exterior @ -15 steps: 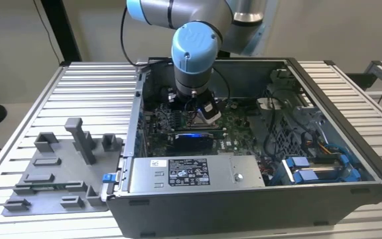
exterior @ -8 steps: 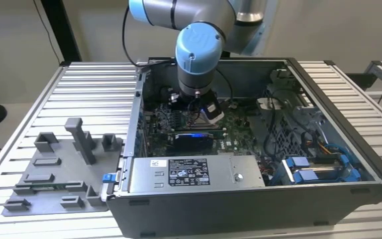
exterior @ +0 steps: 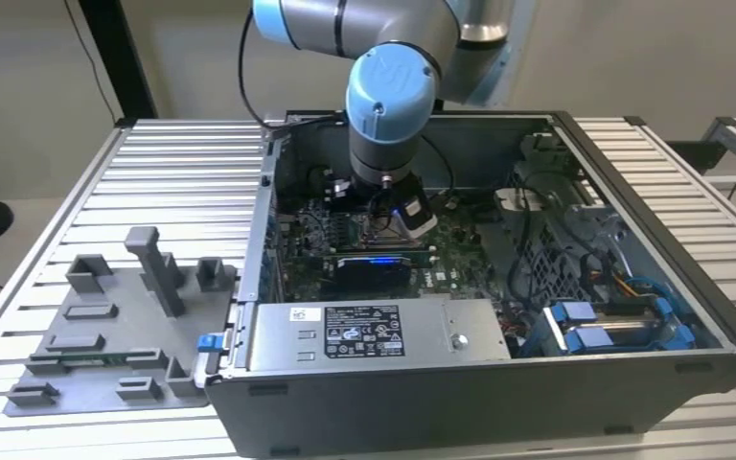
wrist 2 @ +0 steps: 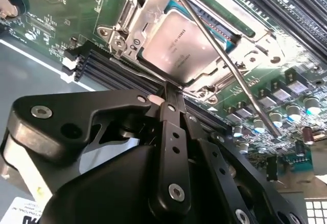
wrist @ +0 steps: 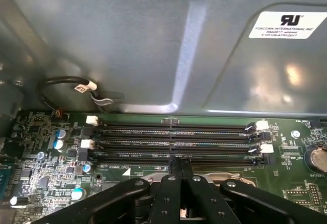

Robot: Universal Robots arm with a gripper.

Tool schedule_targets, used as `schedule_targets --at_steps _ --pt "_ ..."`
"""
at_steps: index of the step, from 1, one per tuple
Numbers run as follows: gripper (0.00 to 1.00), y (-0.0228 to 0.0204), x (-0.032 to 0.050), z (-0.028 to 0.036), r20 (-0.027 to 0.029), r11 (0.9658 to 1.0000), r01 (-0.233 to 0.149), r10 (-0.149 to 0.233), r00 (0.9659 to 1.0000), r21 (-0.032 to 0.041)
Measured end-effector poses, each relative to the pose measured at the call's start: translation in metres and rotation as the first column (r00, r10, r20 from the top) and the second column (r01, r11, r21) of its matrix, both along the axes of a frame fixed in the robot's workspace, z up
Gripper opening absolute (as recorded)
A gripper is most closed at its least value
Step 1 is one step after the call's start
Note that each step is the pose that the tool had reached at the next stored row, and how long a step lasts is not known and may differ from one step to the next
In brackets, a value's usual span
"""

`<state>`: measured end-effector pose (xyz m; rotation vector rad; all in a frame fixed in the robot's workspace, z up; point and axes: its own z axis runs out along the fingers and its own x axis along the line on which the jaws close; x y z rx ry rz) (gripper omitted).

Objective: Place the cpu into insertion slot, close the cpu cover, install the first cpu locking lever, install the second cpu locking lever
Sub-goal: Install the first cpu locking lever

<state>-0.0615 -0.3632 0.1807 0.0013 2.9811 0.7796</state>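
In the second wrist view the cpu lies flat in the insertion slot on the green board, its silvery top showing. The cpu cover sits as a metal frame around it. One thin metal locking lever runs slantwise across the edge of the cpu and cover. My gripper is shut, its two thin fingers pressed together, with the tips at the corner of the cover and nothing visible between them. The first wrist view has the shut gripper just before the socket's edge. In the exterior view the arm reaches down into the open computer case.
Long black memory slots lie beside the socket, with the grey case wall behind them. A power supply fills the case front, blue drive brackets and cables its right. A grey fixture plate lies on the table at the exterior view's left.
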Motion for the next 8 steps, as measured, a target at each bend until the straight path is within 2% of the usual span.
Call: schedule_targets --at_steps 8 --pt "0.00 0.0011 0.0038 0.0000 0.0003 1.0000 0.000 0.000 1.0000 0.0016"
